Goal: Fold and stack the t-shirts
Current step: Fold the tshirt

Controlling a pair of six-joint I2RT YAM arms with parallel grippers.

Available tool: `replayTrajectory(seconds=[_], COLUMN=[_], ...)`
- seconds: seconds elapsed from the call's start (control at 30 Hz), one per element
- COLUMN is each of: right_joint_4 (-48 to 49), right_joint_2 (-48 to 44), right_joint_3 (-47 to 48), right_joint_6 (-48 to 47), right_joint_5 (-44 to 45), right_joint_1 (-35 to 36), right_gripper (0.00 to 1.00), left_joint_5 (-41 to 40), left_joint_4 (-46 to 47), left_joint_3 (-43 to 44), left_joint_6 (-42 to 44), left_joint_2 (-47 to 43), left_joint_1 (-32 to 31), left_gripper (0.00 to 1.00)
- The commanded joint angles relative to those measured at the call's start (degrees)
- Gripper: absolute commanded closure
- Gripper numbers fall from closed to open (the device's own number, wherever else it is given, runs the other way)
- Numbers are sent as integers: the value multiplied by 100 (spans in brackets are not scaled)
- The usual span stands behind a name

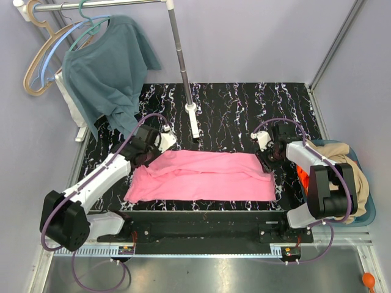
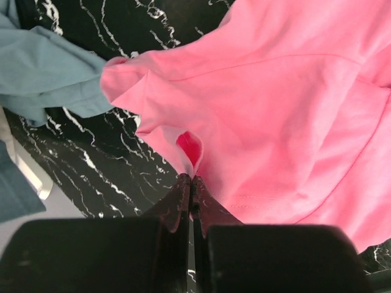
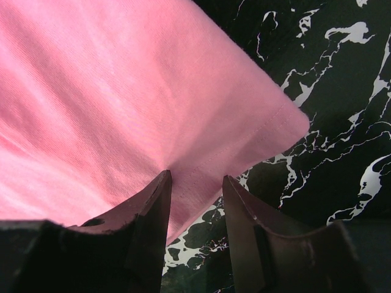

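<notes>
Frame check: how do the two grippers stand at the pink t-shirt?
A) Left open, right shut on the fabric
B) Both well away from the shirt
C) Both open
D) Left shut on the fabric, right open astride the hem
D: the left gripper has its fingers pressed together on a pinch of the pink t-shirt, while the right gripper shows a clear gap between its fingers, with the hem lying in it.

Pinches the far-left corner of the pink t-shirt [image 1: 201, 177] in the closed left gripper [image 2: 191, 183]; straddles its far-right hem with the right gripper [image 3: 195, 178] spread.
</notes>
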Motion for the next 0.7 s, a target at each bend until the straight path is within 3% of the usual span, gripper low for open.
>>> replayTrajectory(seconds=[0.0,0.5,0.67], right_joint_4=[131,131,122], right_joint_2=[-162,-224,-198], right_joint_3=[-40,-84,-84], right_joint_6=[-5,-49,-23], right_joint_5=[91,170,143], right_joint_1=[54,54,45], right_gripper=[53,53,53], left_joint_5=[-323,-789,-648], left_joint_4=[-9,-492,-607], left_joint_3=[16,-440,-484], left_joint_6=[-141,-62,-62], left_joint_2=[-260,-603,-621], left_joint_1=[18,9,18], left_gripper=[100,99,86])
